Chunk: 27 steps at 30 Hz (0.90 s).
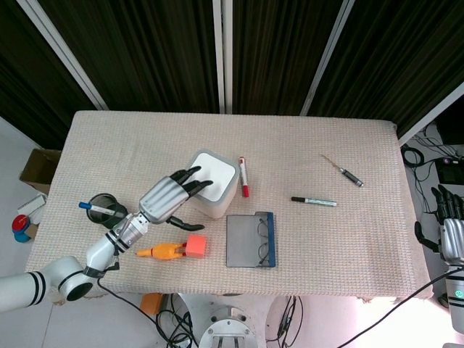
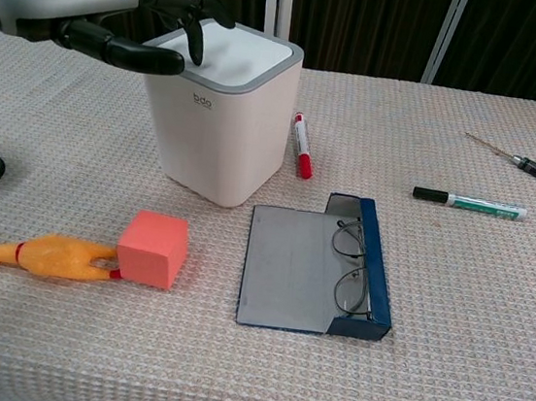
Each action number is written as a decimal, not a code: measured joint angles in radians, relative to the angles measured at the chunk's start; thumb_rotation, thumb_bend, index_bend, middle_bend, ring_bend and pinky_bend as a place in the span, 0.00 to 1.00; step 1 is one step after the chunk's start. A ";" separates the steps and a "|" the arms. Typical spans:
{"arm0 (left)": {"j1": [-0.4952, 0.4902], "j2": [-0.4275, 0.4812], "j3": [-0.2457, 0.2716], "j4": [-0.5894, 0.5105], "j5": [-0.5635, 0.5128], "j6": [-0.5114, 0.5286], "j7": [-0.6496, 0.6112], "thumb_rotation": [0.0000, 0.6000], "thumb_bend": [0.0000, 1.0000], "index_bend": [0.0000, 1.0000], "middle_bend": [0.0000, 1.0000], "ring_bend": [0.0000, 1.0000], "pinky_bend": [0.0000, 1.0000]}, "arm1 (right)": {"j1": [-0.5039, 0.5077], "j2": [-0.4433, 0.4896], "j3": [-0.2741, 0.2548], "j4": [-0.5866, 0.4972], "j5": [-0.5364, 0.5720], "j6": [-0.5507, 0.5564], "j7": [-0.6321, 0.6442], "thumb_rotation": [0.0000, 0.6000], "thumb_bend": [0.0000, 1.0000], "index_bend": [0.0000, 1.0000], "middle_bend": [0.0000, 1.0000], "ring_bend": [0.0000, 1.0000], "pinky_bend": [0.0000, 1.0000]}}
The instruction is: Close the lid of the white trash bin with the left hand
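A: Starting at the left, what do you see?

B: A dark mesh cup [image 1: 104, 204] with a blue pen in it, then the left hand [image 1: 168, 197] reaching over the near-left corner of the white trash bin [image 2: 221, 121]. Its fingers are spread and hold nothing, the dark fingertips [image 2: 195, 17] hanging over the lid [image 2: 229, 52], thumb out along the front edge.

A: And the lid?

B: It looks flat and seated in its grey rim. I cannot tell whether the fingertips touch it.

A: So how should the press go?

B: I'd judge a straight downward push with flat fingers, near the lid's middle, not the corner. The bin stands free on the desk [image 1: 326, 239] left of centre, so a sideways shove could slide or tip it.

A: What is close by?

B: In front, a rubber chicken [image 2: 34, 255] touching a pink block [image 2: 151, 249]; just right, a red marker [image 2: 301, 146]; then an open glasses case [image 2: 319, 264]. Keep the wrist high.

A: The right hand?

B: The right hand [image 1: 451, 230] hangs off the desk's right edge, idle; its fingers are open.
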<state>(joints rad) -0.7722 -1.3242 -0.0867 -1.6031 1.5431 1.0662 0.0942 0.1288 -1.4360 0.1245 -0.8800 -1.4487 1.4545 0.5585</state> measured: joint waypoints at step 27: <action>0.501 0.189 0.163 -0.039 0.010 0.489 0.058 0.05 0.00 0.13 0.14 0.03 0.23 | -0.075 0.088 -0.051 -0.136 -0.011 0.034 -0.209 1.00 0.37 0.00 0.00 0.00 0.00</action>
<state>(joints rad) -0.2712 -1.1355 0.0766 -1.6416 1.5531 1.5550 0.1523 0.0537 -1.3478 0.0730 -1.0159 -1.4598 1.4884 0.3496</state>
